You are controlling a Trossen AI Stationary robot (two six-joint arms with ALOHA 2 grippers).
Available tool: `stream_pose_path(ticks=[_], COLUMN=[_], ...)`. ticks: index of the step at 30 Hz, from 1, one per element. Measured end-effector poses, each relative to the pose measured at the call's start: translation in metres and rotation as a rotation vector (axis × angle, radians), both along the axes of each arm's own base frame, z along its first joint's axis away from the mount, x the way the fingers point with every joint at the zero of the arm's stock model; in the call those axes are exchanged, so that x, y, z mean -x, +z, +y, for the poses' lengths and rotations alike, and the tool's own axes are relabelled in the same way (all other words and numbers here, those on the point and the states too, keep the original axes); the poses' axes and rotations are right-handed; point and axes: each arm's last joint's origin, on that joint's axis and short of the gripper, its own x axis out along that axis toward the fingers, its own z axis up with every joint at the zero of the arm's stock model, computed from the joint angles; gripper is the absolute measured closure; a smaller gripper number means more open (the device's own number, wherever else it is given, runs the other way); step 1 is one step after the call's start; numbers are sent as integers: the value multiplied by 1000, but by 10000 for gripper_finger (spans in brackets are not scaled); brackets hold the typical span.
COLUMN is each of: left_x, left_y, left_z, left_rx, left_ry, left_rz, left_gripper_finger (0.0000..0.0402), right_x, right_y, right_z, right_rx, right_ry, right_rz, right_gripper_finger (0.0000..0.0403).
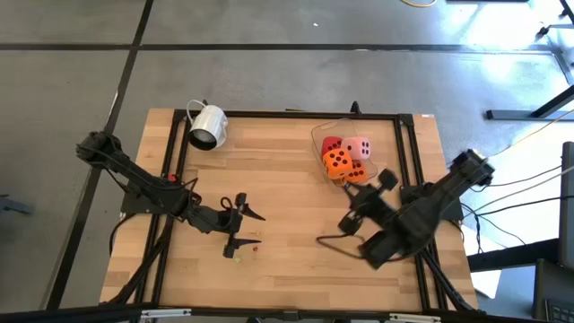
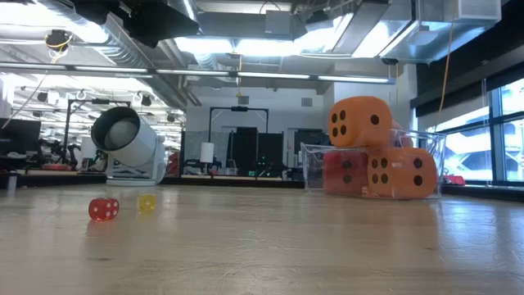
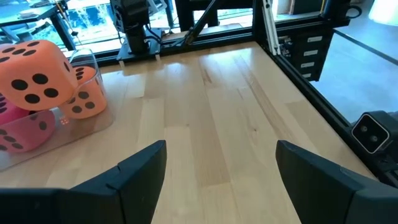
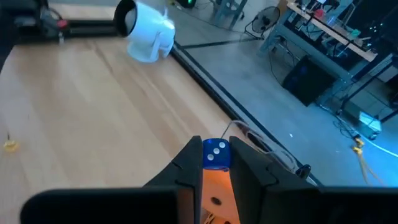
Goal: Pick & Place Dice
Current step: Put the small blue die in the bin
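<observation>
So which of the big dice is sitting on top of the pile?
An orange die. It rests on the others in the clear container, with the second orange die and the red die beneath it.

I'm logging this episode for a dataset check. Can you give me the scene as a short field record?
dice: pink die, red die and two orange dice, piled in the clear container
mug: white mug, lying on its side
left gripper: left gripper open, holding nothing, near two tiny dice
right gripper: right gripper beside the container, shut on a small blue die
</observation>
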Motion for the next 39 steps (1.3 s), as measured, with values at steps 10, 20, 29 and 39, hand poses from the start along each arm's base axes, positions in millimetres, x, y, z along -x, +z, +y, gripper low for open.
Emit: stream_pose_path(ticks=[10, 20, 29, 39], left_x=[0, 0, 0, 0], left_y=[0, 0, 0, 0], left_z=[0, 0, 0, 0], left_rx=[1, -1, -10, -15], left_ry=[-7, -6, -6, -3], left_rz=[1, 1, -1, -4], left_gripper_finger=[107, 107, 107, 107], right_x=[58, 103, 118, 119], right_y=[0, -35, -69, -91], right_z=[-51, -90, -106, -115], right_rx=[-105, -166, -185, -213], right_ry=[-76, -156, -185, -204], right_rz=[-157, -388, -400, -343], right_gripper_finger=[346, 346, 346, 346])
